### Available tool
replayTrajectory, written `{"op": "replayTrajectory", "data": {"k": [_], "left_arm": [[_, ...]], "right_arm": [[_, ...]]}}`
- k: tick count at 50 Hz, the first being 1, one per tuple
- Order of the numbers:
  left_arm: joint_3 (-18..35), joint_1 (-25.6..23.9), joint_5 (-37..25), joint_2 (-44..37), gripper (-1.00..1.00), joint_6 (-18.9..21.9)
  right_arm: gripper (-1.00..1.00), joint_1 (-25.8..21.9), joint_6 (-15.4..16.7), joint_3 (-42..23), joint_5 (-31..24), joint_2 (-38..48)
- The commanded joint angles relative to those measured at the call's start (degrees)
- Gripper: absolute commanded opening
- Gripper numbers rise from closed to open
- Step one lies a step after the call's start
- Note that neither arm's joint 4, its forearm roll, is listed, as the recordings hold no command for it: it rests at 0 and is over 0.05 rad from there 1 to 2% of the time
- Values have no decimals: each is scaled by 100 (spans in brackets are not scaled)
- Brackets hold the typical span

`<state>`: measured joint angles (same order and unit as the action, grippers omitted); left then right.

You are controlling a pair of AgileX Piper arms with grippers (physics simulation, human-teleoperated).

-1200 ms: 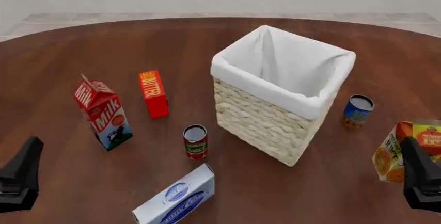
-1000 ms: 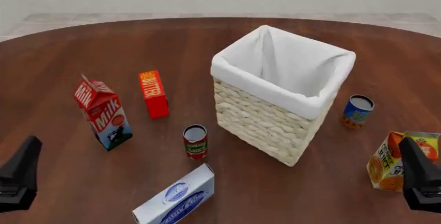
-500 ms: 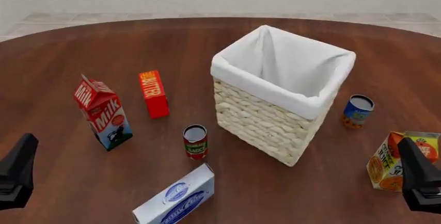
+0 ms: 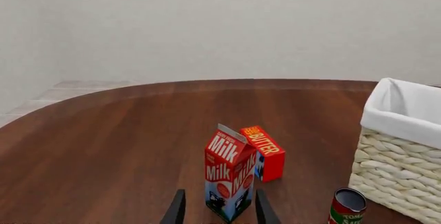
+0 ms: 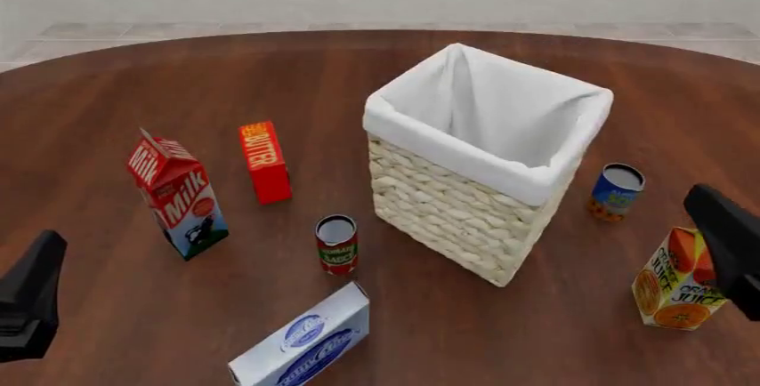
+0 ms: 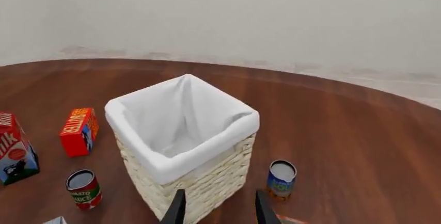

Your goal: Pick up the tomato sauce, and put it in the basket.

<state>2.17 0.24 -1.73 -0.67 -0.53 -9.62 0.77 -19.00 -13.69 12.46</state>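
Still at the approach step: nothing grasped. Tomato sauce [image 5: 336, 244] stands upright on the worktop [image 5: 142, 92], lower centre of the front frame, just left of the basket [image 5: 475, 226]. My left tool [image 4: 217, 213] is spread and empty, low at frame left; right tool [image 6: 217, 211] likewise spread. Next move, I judge: bring right tool over the blue can, descend, close.

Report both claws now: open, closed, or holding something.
Left claw: open, holding nothing; milk carton stands ahead of it.
Right claw: open, holding nothing; basket ahead.
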Motion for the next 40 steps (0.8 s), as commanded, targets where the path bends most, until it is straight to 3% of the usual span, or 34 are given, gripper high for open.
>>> {"op": "replayTrajectory", "data": {"k": [1, 13, 40], "left_arm": [[-82, -15, 57, 27, 100, 18], [-76, -16, 37, 32, 100, 15], [-80, -17, 59, 11, 100, 15]], "right_arm": [[100, -563, -102, -1059, -899, 669], [100, -1211, -263, -1996, -1432, 1594], [100, -2141, -499, -2711, -1346, 3206]]}}
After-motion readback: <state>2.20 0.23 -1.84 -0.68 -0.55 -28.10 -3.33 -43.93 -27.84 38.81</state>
